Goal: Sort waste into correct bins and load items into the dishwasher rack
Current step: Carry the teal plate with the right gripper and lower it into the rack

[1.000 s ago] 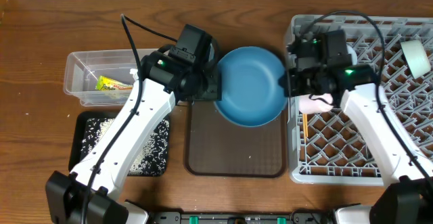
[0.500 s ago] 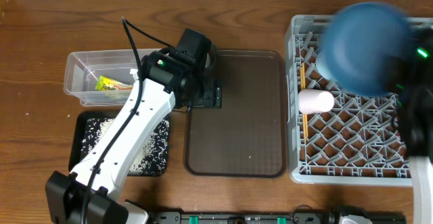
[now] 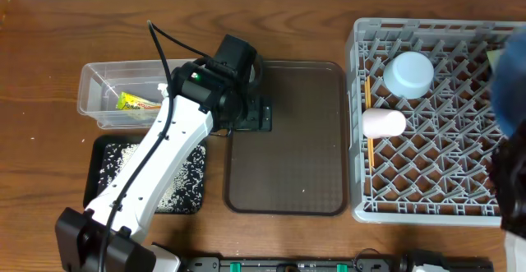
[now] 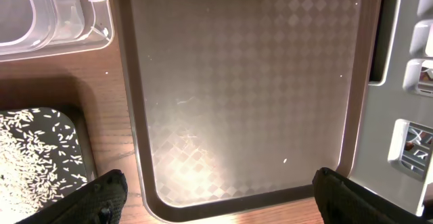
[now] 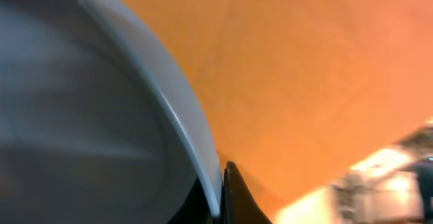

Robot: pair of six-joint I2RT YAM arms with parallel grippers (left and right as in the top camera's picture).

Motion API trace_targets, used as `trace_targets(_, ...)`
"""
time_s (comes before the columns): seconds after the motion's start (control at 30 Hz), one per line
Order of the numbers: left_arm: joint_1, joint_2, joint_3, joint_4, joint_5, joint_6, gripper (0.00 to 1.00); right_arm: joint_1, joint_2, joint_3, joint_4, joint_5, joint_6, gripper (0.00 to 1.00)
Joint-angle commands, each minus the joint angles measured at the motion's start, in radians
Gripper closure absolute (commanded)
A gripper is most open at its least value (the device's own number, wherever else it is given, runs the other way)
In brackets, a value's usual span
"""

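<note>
left gripper hovering over brown tray, jaws gaping | right gripper clamping dark blue plate at right edge

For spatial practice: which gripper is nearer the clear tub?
Left. The left gripper hangs over the brown tray beside the tub; right gripper is at the rack's far side.

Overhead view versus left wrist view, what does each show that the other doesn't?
Only overhead: the pale blue-white bowl and pink cup in the grey plastic lattice rack, and the yellow-green snack wrapper. Only left wrist: the left gripper with dark fingertips spread wide. Both: the flat brown serving tray, clear rectangular plastic tub and shallow black tray of white rice grains.
</note>
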Motion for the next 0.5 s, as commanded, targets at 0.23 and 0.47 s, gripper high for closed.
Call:
trace_targets(0.23, 0.0, -0.014, 0.019, -0.002, -0.016, 0.013, 0.09, -0.004, 0.175, 0.011, 0.05, 0.213, -0.467, 0.99)
trace_targets(0.47, 0.0, -0.014, 0.019, -0.002, -0.016, 0.013, 0.09, -0.032, 0.278, 0.011, 0.097, 0.216, -0.62, 0.99)
